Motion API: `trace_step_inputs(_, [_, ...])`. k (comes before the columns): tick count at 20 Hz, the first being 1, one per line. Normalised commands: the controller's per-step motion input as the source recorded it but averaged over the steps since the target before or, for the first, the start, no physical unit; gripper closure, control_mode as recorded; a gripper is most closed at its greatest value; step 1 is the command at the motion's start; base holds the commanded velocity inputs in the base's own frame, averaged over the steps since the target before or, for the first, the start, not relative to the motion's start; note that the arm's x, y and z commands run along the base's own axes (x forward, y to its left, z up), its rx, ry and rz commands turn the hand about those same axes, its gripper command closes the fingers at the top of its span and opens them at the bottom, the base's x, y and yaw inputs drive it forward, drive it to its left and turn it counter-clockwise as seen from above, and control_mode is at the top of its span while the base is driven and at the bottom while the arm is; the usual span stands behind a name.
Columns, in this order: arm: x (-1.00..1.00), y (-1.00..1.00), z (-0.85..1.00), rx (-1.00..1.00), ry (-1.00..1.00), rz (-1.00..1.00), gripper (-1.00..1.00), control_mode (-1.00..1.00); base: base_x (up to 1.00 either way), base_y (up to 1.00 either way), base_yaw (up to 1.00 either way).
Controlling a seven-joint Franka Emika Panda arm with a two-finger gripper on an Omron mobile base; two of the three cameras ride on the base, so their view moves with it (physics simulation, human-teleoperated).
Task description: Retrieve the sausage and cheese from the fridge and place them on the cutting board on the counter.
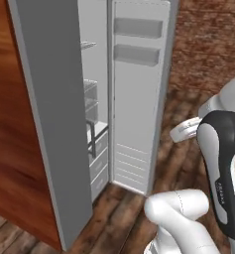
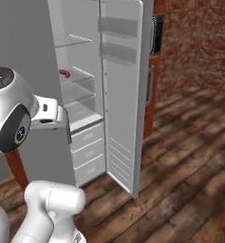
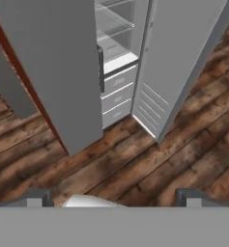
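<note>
The grey fridge (image 2: 80, 57) stands with its door (image 2: 123, 95) swung wide, showing glass shelves and white drawers (image 2: 88, 152). On a middle shelf lies the small reddish-brown sausage (image 2: 64, 73). The cheese is hidden. The cutting board and the counter are out of view. My gripper (image 3: 113, 198) hangs in front of the fridge (image 3: 53, 62), back from it and above the wooden floor. Its fingertips (image 3: 35, 197) stand wide apart with nothing between them. The fridge (image 1: 54, 124) and its open door (image 1: 139, 99) also appear from the left side.
The open door juts out over the plank floor (image 3: 135, 159). A reddish-brown cabinet side (image 1: 10, 124) flanks the fridge on the left. Behind it a brick wall (image 2: 194, 42) and a dark appliance (image 2: 156, 33) in a wooden column stand to the right.
</note>
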Motion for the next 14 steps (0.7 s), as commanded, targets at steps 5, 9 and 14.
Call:
trace_step_inputs(5, [0.0, 0.0, 0.0, 0.0, 0.0, 0.0, -1.0, 1.0, 0.82, 0.02, 0.11])
trace_step_inputs(9, [0.0, 0.0, 0.0, 0.0, 0.0, 0.0, -1.0, 1.0, 0.84, 0.11, 0.16])
trace_step_inputs(14, [0.0, 0.0, 0.0, 0.0, 0.0, 0.0, -1.0, 1.0, 0.69, 0.01, 0.23])
